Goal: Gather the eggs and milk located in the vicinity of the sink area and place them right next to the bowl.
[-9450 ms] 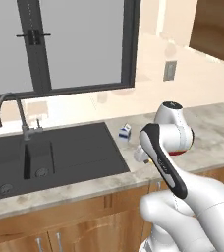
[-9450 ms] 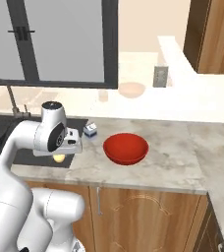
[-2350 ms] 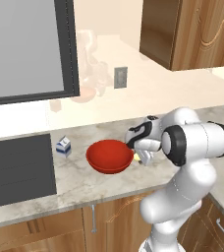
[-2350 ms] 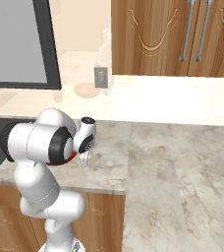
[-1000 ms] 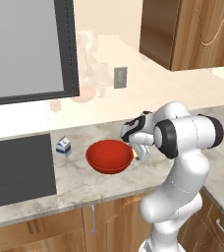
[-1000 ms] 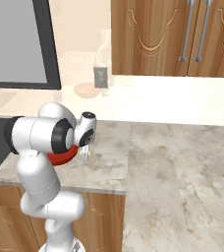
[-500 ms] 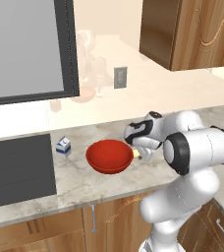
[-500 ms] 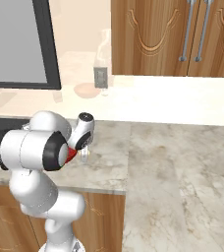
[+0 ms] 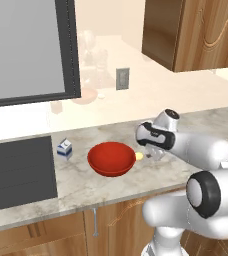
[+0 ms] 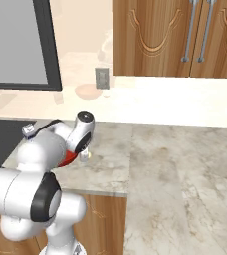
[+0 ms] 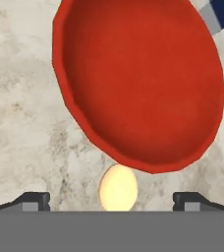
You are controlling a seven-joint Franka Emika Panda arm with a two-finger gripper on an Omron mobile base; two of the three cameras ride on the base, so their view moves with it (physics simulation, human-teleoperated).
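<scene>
The gripper (image 11: 112, 201) is hanging with its jaws spread wide and nothing between them. 1 egg (image 11: 118, 187) is lying on the counter (image 9: 86, 185) against the rim of the red bowl (image 9: 111, 158), directly below the fingers. The milk carton (image 9: 64, 149) is sitting on the bowl's far side, toward the sink (image 9: 16, 172), so the next reach likely runs across the bowl.

We observe bright, even, rendered lighting, soft low-resolution detail, faint shadows and a washed-out pale back wall.
</scene>
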